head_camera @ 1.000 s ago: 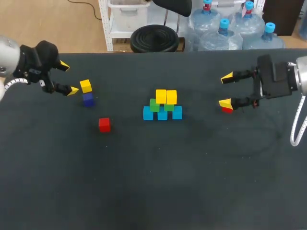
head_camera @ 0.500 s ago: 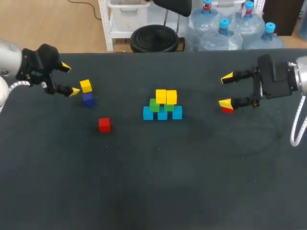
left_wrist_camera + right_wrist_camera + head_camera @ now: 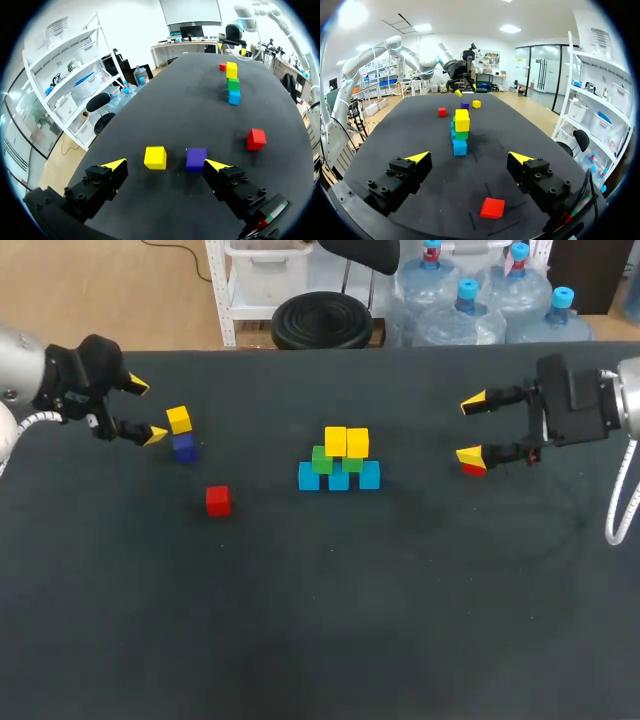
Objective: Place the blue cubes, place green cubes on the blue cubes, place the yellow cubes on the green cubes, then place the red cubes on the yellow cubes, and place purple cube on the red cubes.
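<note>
My right gripper (image 3: 471,428) is spread wide, with the small red plastic cube (image 3: 492,208) lying untouched on the table beneath its fingers. I judge it should drop squarely, pinch two flat faces, then lift well above the blue-green-yellow cube stack (image 3: 339,460). My left gripper (image 3: 145,409) gapes too, facing a loose yellow cube (image 3: 155,157) and a purple cube (image 3: 196,159). The dark matte tabletop (image 3: 400,590) looks flat; another red cube (image 3: 218,500) lies apart.

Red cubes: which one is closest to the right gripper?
The red cube lying just under the right gripper's open fingers. The other red cube sits far off, beyond the stack, near the left gripper.
</note>
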